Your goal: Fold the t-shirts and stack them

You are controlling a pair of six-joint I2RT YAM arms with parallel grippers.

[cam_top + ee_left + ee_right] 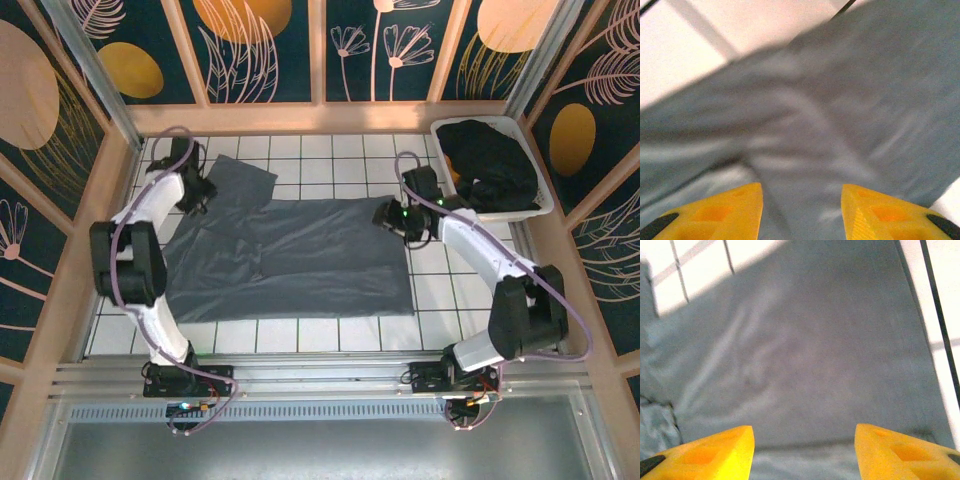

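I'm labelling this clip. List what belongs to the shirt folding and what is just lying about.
Part of the job:
- grey t-shirt, spread flat on the table
- black t-shirts, heaped in the bin

Just there:
- white bin
- tiled table
- patterned wall panels
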